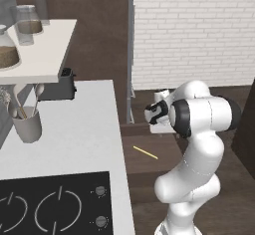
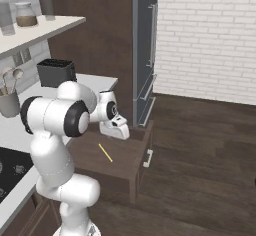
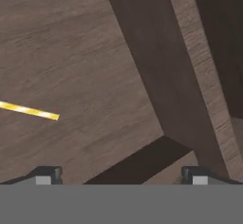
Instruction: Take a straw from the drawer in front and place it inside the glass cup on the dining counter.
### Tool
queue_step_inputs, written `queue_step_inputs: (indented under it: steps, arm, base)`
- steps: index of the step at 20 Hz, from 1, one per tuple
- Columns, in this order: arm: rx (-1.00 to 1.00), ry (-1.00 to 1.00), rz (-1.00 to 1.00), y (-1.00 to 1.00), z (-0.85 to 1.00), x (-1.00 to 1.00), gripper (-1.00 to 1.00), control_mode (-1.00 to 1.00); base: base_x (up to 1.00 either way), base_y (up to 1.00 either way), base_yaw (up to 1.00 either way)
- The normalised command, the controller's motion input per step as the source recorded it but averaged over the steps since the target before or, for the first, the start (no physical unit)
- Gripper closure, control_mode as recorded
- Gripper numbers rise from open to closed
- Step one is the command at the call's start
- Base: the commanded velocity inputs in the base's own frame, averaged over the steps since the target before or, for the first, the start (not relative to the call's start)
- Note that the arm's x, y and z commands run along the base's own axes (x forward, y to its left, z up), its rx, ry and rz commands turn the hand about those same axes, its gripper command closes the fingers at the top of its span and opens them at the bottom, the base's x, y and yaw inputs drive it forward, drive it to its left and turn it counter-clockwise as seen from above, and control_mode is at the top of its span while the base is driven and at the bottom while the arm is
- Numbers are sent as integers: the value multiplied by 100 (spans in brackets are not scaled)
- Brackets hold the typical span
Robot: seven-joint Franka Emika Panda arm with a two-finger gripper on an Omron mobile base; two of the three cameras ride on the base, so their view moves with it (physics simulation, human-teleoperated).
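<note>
The dark brown drawer [image 2: 131, 152] stands pulled out beside the counter, its silver handle [image 2: 148, 158] on the front. The thin pale-yellow straw [image 1: 145, 152] [image 2: 105, 152] lies flat on the drawer floor [image 3: 71, 52], slightly diagonal. My gripper [image 2: 114, 135] [image 1: 160, 128] hangs over the drawer's back part, pointing down, jaws wide open with nothing between them. In the hand view [image 3: 121, 175] the straw's end [image 3: 33, 111] lies off to the left, and the drawer's side wall [image 3: 175, 76] runs across to the right. The glass cup and the dining counter are out of view.
A white counter with a black cooktop [image 1: 55, 204] runs along the left, carrying a grey utensil holder [image 1: 27, 124] and a dark toaster [image 2: 56, 72]. A shelf with jars [image 1: 42, 55] hangs above. A tall grey fridge [image 2: 145, 55] stands behind the drawer; open wooden floor lies right.
</note>
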Motion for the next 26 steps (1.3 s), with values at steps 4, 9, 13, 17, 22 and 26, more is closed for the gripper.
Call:
queue_step_inputs:
  steps: [4, 9, 13, 17, 22, 26]
  arm:
    - [-5, -1, 4, -17, -37, 0, -100, -100]
    - [0, -8, 10, -37, -31, -2, -100, -100]
    - [0, -6, 13, -38, -32, 0, -100, -100]
    - [0, -2, 13, -27, -36, 1, -100, -100]
    - [-1, 0, 9, -36, -35, 1, -100, -100]
    - [-6, 0, 2, -61, -18, 0, -100, -100]
  base:
    - [0, 0, 0]
    - [0, 0, 0]
    - [0, 0, 0]
    - [0, 0, 0]
    - [0, 0, 0]
    - [0, 0, 0]
